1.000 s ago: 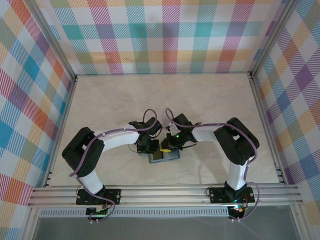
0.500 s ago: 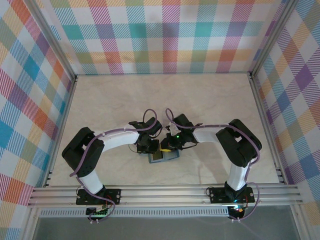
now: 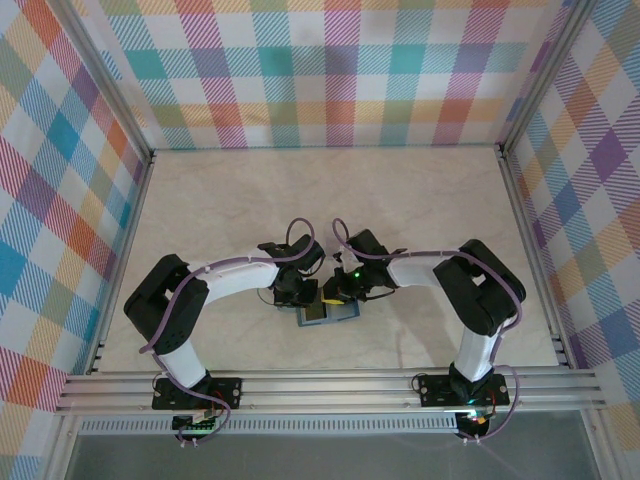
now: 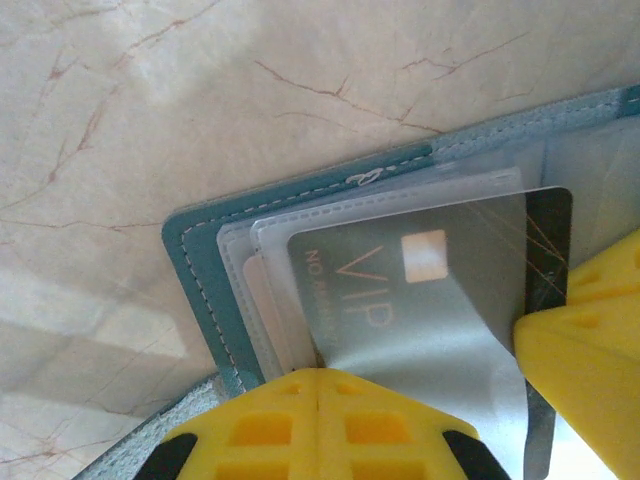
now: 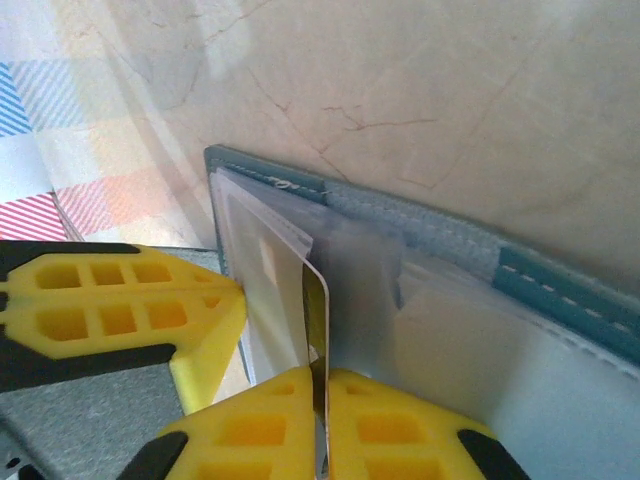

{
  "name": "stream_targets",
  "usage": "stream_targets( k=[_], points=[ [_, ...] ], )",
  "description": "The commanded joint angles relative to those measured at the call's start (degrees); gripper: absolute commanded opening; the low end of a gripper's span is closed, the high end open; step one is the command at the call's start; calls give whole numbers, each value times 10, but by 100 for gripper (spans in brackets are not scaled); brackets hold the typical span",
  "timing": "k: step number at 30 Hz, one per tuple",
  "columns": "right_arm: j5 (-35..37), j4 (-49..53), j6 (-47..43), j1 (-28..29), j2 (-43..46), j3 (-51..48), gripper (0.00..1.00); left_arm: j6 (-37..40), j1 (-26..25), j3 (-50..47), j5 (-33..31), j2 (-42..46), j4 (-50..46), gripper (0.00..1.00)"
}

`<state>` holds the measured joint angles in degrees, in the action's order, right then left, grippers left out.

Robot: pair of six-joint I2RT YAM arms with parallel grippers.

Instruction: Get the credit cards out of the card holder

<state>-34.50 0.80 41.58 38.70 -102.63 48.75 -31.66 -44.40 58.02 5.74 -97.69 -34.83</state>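
Card holder (image 4: 195, 270) lies open on the marble table (image 4: 150, 100). We see its teal stitched border, with clear sleeves (image 4: 440, 190) fanned out over the inside.

Contents: one grey credit card (image 4: 400, 300) marked VIP, with a pale chip square and a dark band along its far end. The banded end sticks out past the sleeve mouth; the rest sits under the clear film. In the sleeve behind it we note a pale pinkish strip. We cannot tell whether that is a second card.

Right gripper (image 5: 318, 410): jaws slightly open around the credit card, which stands edge-on between the two yellow pads.

Left gripper (image 4: 318, 410): pads pressed together with no gap, tips against the near edge of the sleeves. We cannot tell whether any film is caught between them.

Left wrist view gives the card's face and print, with one yellow finger (image 4: 580, 340) of the right gripper at its banded end. Right wrist view gives only the card's thin edge (image 5: 318, 300), and the left gripper's finger (image 5: 120, 310) lying sideways with its tip touching the sleeves.

Top view: the card holder (image 3: 330, 314) sits near the front edge of the table (image 3: 300, 200), with the left gripper (image 3: 303, 293) and right gripper (image 3: 338, 292) just beside each other over it.
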Motion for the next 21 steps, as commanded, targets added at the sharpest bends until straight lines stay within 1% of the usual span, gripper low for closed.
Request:
stream_targets(
  k=[1, 3, 4, 7, 13, 15, 21],
  points=[
    [4, 7, 2, -1, 13, -12, 12, 7, -4, -13, -41, -26, -56, 0],
    [4, 8, 2, -2, 15, -12, 16, 8, -4, -14, -42, -27, -57, 0],
    [3, 8, 2, -2, 17, -12, 15, 9, -4, -14, -42, -27, -57, 0],
    [0, 5, 3, -2, 19, -13, 8, 9, -4, -16, -42, -27, -58, 0],
    [13, 24, -4, -2, 25, -10, 4, 9, -3, -15, -43, -28, -59, 0],
    [35, 58, -16, -3, 30, -2, 3, 10, -4, -15, -43, -28, -59, 0],
    [123, 212, -68, -3, 44, 45, 2, 9, -4, -14, -41, -20, -57, 0]
  ],
)
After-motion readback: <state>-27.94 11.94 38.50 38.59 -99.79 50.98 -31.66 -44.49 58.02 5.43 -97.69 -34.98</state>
